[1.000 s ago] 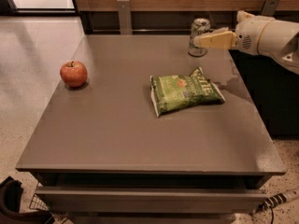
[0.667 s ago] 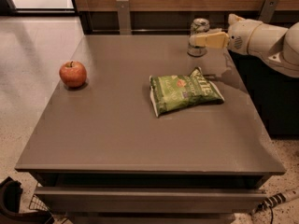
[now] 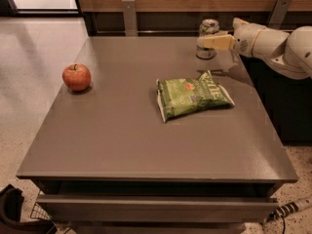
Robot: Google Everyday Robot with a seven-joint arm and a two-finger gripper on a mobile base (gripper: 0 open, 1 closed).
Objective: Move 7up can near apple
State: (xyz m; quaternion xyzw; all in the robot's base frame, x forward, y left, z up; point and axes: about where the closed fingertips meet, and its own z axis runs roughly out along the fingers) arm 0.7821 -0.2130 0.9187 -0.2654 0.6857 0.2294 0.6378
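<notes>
The 7up can stands upright at the far right of the table top, silver with a pull-tab top. My gripper reaches in from the right at the can's mid height and overlaps its front; the white arm extends behind it. The red-orange apple sits at the table's left side, far from the can and from the gripper.
A flat green chip bag lies on the grey table between the can and the near edge, right of centre. A dark wall with metal brackets runs behind the table. A dark cabinet stands to the right.
My gripper and arm have moved a little left and down, and the gripper still overlaps the can. The can, the apple and the chip bag have not moved.
</notes>
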